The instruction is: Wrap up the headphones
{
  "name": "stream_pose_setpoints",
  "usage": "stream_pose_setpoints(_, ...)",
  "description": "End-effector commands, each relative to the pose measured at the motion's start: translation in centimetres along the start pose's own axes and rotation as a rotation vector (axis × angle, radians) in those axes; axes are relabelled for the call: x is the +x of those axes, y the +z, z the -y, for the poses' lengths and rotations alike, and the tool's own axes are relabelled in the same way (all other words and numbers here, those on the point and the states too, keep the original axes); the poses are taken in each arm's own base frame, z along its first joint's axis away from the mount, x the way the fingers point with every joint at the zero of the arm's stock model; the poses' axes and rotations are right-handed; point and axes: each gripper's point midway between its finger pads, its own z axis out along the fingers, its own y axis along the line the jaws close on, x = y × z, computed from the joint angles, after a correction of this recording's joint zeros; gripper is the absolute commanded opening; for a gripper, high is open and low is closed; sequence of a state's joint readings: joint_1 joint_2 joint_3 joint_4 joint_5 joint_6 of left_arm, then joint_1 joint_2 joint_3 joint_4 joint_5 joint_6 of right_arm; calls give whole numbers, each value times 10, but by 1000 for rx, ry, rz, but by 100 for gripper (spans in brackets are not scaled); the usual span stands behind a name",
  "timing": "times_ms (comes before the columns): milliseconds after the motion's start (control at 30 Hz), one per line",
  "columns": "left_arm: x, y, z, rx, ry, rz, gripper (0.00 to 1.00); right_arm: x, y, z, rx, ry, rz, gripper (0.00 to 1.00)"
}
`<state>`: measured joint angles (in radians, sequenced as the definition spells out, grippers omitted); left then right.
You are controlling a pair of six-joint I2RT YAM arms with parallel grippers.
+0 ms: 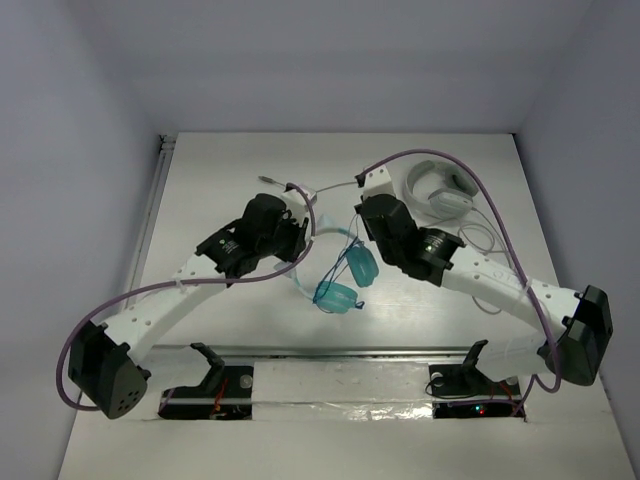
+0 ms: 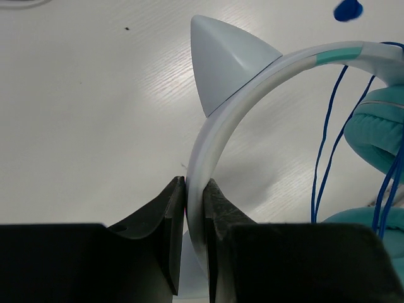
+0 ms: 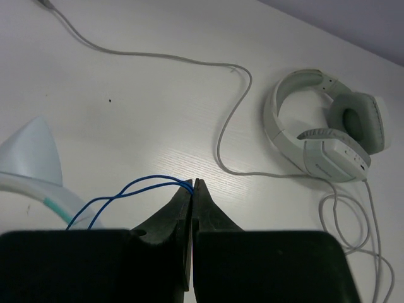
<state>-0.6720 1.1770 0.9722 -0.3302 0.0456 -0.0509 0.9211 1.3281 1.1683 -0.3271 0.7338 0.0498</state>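
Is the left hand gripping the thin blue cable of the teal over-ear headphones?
No; the left hand pinches their pale curved headband, while the blue cable hangs beside it.

Far-left table [image 1: 195,190] bare, so a gripper could pass there. Centre blocked: teal headphones [image 1: 345,282] pinched in left gripper [image 2: 194,189], blue cable [image 3: 173,182] strung to right gripper [image 3: 193,186]. Far right obstructed: white-grey headphones [image 3: 322,136], grey cable [image 3: 228,120] trailing across the far table.

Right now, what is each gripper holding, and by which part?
The left gripper clamps the teal headphones by their pale headband; the right gripper pinches their thin blue cable.
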Motion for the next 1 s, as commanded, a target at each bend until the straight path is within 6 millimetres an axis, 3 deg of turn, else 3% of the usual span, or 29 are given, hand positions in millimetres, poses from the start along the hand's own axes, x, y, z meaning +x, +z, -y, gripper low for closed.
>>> stream_pose_setpoints(0,-35,-20,24,154,-14,131,0,-16,-4,8,9,116,66,0)
stream_pose_setpoints(200,-57,-39,20,247,-56,215,0,1,-5,16,-3,186,40,0)
stream_pose_setpoints(300,-65,-48,31,332,-61,245,0,4,-6,12,-53,242,50,0)
stream_pose_setpoints(367,-70,-53,28,364,-91,262,0,8,-6,5,-104,269,48,0)
stream_pose_setpoints(433,-79,-60,31,405,-99,298,0,-7,-14,-11,-221,317,106,0)
stream_pose_setpoints(467,-83,-63,27,402,-110,314,0,1,-13,-15,-249,330,104,0)
stream_pose_setpoints(533,-94,-72,31,441,-128,357,0,-10,-19,-26,-362,380,147,0)
stream_pose_setpoints(600,-111,-84,29,455,-161,422,0,-7,-20,-31,-421,431,166,0)
stream_pose_setpoints(633,-114,-88,32,473,-173,436,0,-16,-28,-43,-510,455,199,0)
stream_pose_setpoints(700,-132,-96,30,477,-191,515,0,-14,-33,-49,-567,509,210,0)
stream_pose_setpoints(833,-154,-108,34,521,-269,609,0,-32,-55,-65,-740,589,280,0)
stream_pose_setpoints(967,-173,-121,36,563,-334,680,0,-32,-57,-71,-793,628,290,0)
